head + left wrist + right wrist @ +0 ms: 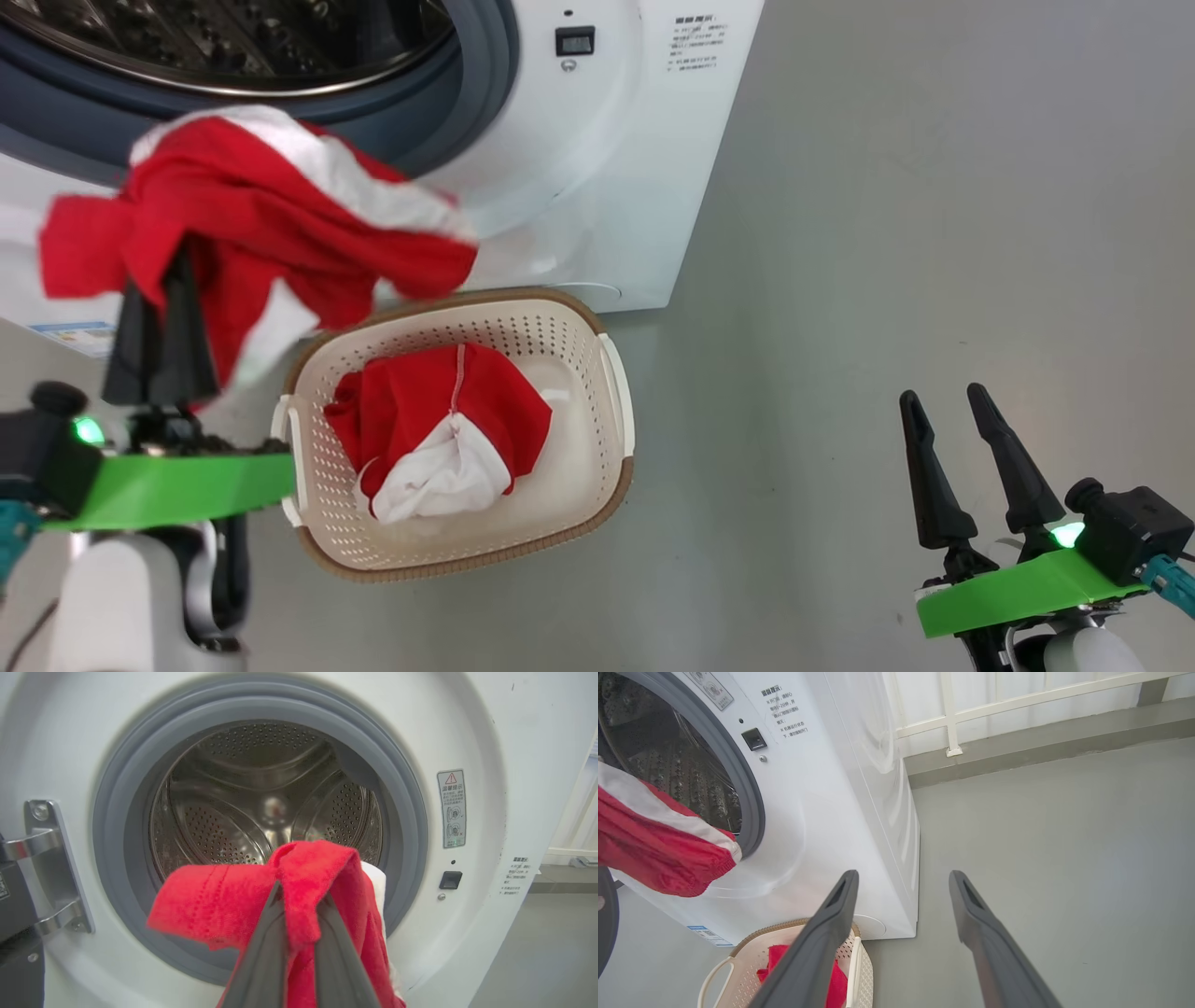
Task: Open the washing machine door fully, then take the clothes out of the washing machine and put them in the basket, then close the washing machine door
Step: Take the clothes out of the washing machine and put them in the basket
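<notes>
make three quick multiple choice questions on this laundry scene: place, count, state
1. Where does the basket stand?
A. on the floor before the washing machine
B. inside the drum
C. on top of the machine
2. How many clothing bundles lie in it?
A. none
B. one
C. three
3. The left gripper is
A. wide open
B. shut on a basket handle
C. shut on a red and white garment

Answers:
1 A, it sits on grey floor below the machine's opening.
2 B, a single red and white bundle lies inside.
3 C, it pinches cloth hanging before the drum.
</notes>
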Motion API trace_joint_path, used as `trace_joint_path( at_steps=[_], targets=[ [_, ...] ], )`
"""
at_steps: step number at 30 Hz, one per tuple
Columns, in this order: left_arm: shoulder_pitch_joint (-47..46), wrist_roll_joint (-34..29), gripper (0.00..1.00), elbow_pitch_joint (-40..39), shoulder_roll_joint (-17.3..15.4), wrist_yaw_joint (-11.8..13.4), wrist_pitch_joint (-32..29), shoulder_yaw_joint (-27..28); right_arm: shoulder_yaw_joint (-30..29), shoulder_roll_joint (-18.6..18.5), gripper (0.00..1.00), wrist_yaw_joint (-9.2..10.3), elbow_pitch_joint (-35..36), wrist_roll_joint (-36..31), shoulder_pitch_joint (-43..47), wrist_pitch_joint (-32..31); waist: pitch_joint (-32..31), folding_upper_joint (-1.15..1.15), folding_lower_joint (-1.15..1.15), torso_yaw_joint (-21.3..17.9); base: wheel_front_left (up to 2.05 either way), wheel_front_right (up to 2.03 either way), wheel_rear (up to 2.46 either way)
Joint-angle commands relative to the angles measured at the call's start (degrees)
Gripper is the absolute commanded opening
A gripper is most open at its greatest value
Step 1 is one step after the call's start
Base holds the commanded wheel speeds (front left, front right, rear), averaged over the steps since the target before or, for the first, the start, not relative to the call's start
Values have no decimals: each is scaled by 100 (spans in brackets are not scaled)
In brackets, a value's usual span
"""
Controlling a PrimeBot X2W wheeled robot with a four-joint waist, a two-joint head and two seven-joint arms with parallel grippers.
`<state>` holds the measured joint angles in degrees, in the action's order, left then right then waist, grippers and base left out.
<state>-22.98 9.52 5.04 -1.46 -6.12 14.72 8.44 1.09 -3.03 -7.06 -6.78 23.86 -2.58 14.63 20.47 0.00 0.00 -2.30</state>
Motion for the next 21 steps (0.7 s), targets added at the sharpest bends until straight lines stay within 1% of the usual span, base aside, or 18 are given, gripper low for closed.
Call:
trace_joint_path(
  at_steps=[1, 5, 8, 13, 21],
  targets=[
    [122, 163, 0, -81, -143, 39, 28, 75, 128, -32, 100, -43, 146, -45, -88, 37, 57, 0, 0, -14, 0, 0, 0],
    [135, 284, 0, 312, -143, -19, 28, -245, 125, -21, 100, -43, 149, -47, -163, 37, 207, 0, 0, 6, 0, 0, 0],
    [79, 188, 0, 777, -143, -56, 28, -392, 147, -14, 100, -43, 167, -51, -263, 37, 353, 0, 0, -16, 0, 0, 0],
    [28, 31, 0, 1439, -143, -99, 28, -485, 190, -4, 100, -43, 191, -48, -371, 37, 571, 0, 0, -90, 0, 0, 0],
    [-242, -86, 0, 2396, -143, -125, 28, -542, 216, 9, 100, -43, 216, -57, -494, 37, 1010, 0, 0, -95, 0, 0, 0]
  ],
)
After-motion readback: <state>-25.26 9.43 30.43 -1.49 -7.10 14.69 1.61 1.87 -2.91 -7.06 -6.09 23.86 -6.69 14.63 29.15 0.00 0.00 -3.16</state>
